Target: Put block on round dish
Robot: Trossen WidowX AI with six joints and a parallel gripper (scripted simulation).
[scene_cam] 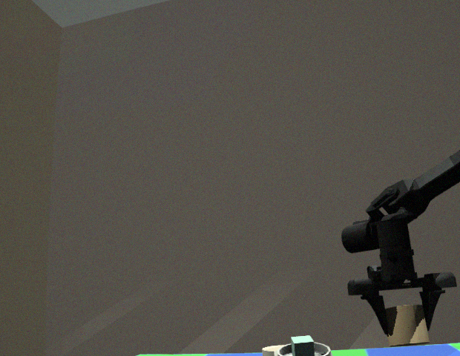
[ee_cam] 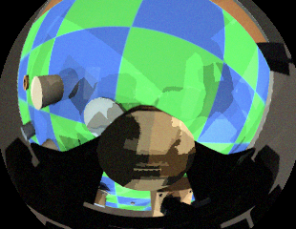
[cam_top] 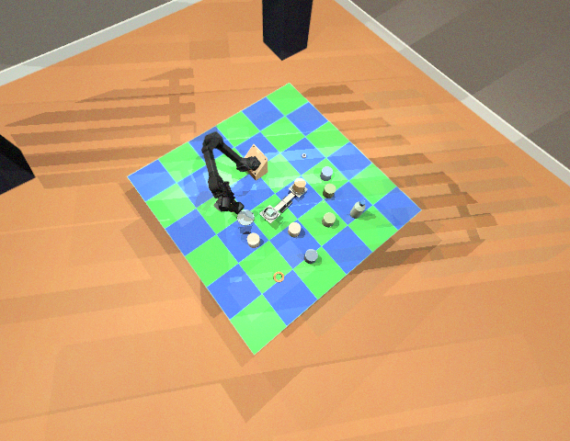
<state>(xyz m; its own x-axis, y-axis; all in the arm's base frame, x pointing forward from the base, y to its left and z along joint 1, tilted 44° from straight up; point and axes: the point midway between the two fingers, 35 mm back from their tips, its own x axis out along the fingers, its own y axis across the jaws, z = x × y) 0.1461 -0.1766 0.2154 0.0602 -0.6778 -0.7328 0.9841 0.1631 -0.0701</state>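
Observation:
My gripper is shut on a tan cup, held low over the mat; I cannot tell whether it touches. In the top view the arm hides that cup. The pale round dish lies close beside it, partly covered by the cup in the wrist view. The teal block sits uncovered in the ring at the near end of the balance. The other tan cup stands on the far end.
Cream cylinders stand near the dish and balance. Green cylinders, blue-grey cylinders and a bottle stand farther out. An orange ring lies near the front. A wooden block stands by the arm.

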